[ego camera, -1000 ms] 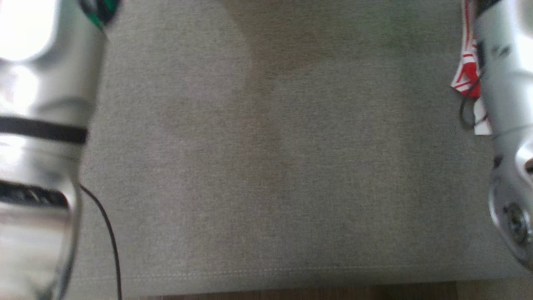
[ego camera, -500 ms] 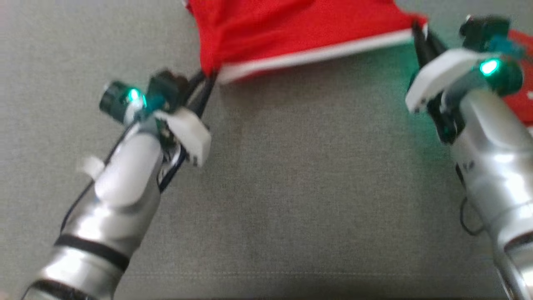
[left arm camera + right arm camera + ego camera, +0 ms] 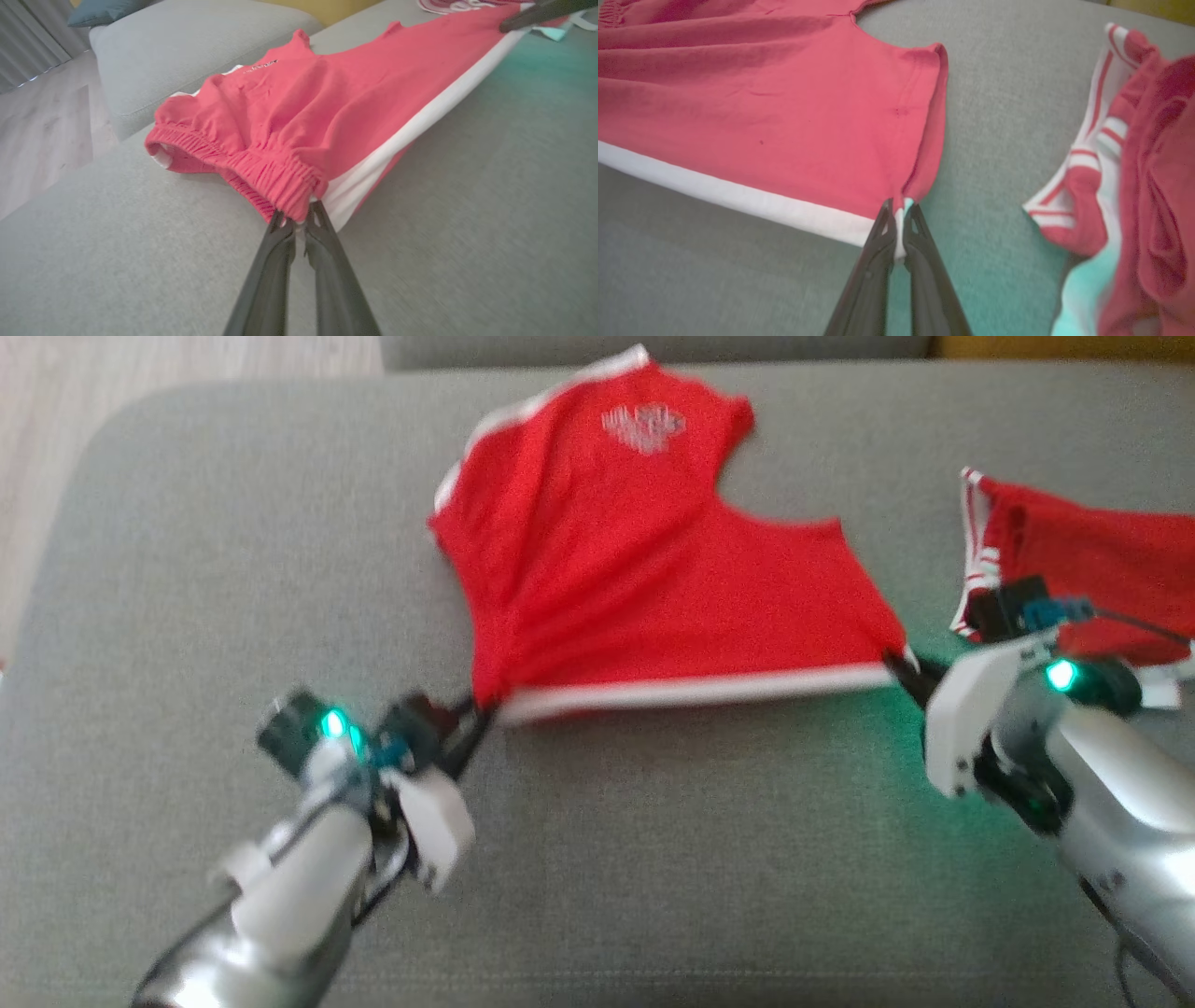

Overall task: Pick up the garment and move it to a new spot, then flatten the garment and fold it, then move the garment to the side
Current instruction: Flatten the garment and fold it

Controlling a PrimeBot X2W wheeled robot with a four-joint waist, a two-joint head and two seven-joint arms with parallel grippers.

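Observation:
The garment is a pair of red shorts with a white side stripe, spread on a grey sofa seat and stretched between both grippers. My left gripper is shut on the elastic waistband corner; its fingers pinch the gathered red fabric in the left wrist view. My right gripper is shut on the leg hem corner, where the white stripe ends, seen up close in the right wrist view as garment. The near striped edge is pulled taut in a line between the two grips.
A second red and white garment lies crumpled on the seat at the right, just beyond my right wrist, also second garment. Grey sofa cushion extends in front. Wooden floor shows beyond the sofa's far left corner.
The head camera has swung upward, bringing the whole garment and both grippers into view. Both grips stay closed on the garment's corners, which remains stretched between them.

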